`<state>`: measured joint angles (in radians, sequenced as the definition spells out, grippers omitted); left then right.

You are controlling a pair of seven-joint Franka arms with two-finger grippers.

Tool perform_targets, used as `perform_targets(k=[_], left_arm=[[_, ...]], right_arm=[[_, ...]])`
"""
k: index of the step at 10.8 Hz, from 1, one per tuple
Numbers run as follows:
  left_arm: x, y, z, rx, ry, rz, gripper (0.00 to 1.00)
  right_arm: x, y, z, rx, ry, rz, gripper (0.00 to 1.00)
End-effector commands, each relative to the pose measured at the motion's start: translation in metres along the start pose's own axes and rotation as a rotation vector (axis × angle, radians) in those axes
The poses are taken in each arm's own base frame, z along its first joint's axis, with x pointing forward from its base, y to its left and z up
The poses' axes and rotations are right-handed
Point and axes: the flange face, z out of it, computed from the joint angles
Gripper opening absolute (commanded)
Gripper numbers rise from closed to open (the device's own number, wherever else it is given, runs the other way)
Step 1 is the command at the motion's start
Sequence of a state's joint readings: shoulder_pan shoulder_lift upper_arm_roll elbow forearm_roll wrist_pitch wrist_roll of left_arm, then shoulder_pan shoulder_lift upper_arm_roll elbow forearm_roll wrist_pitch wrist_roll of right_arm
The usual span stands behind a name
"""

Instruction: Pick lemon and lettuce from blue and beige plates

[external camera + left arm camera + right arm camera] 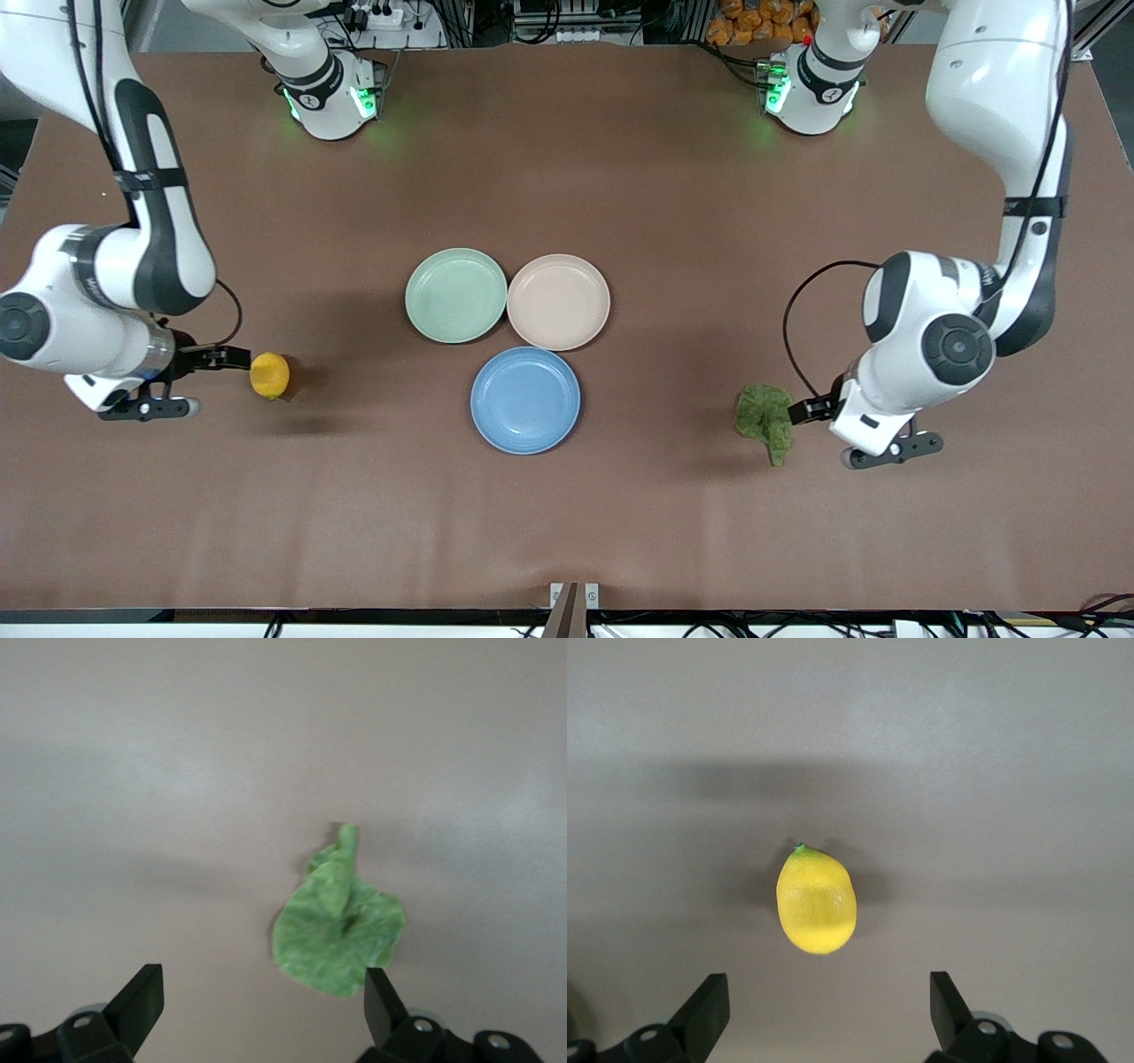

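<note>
The lemon lies on the bare table toward the right arm's end, off the plates. My right gripper is open and empty well above it; in the right wrist view the lemon sits just ahead of the spread fingertips. The lettuce lies flat on the table toward the left arm's end. My left gripper is open and empty well above it; in the left wrist view the leaf lies just ahead of one fingertip. The blue plate and beige plate are empty.
A mint-green plate, also empty, touches the beige plate at the table's middle, with the blue plate nearer to the front camera. The brown table mat lies under everything. The arm bases stand along the table's edge farthest from the front camera.
</note>
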<state>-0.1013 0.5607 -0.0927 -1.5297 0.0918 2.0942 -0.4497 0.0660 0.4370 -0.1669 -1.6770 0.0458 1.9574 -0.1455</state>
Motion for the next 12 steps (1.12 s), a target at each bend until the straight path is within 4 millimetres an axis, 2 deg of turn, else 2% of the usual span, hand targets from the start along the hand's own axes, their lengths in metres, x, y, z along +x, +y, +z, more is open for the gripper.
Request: perform_targets(k=[1, 3, 4, 7, 8, 10, 11, 12], left_arm=[[-0.046, -0.025, -0.028, 0.029, -0.016, 0.002, 1.00], [-0.072, -0.054, -0.054, 0.034, -0.008, -0.017, 1.00], [-0.084, -0.062, -0.064, 0.027, -0.007, -0.023, 1.00], [-0.116, -0.062, -0.080, 0.029, -0.001, -0.005, 1.00], [-0.125, -0.064, -0.088, 0.030, 0.010, -0.001, 1.00], [-0.128, -0.062, -0.104, 0.006, 0.032, 0.002, 1.00], [-0.124, -0.061, -0.119, -0.009, 0.059, 0.030, 1.00], [-0.114, -0.058, -0.144, -0.053, 0.098, 0.053, 1.00]], right_arm=[[-0.008, 0.002, -0.068, 0.010, -0.029, -0.005, 1.00], [-0.018, 0.004, -0.114, 0.005, -0.020, -0.020, 1.00], [-0.024, 0.004, -0.127, 0.008, -0.013, -0.025, 1.00], [-0.048, 0.005, -0.183, 0.012, 0.079, -0.024, 1.00], [-0.061, 0.005, -0.205, 0.026, 0.107, -0.021, 1.00], [-0.089, 0.008, -0.235, 0.039, 0.113, -0.011, 1.00], [-0.102, 0.009, -0.247, 0.045, 0.108, -0.008, 1.00], [-0.111, 0.008, -0.259, 0.047, 0.118, -0.010, 1.00]])
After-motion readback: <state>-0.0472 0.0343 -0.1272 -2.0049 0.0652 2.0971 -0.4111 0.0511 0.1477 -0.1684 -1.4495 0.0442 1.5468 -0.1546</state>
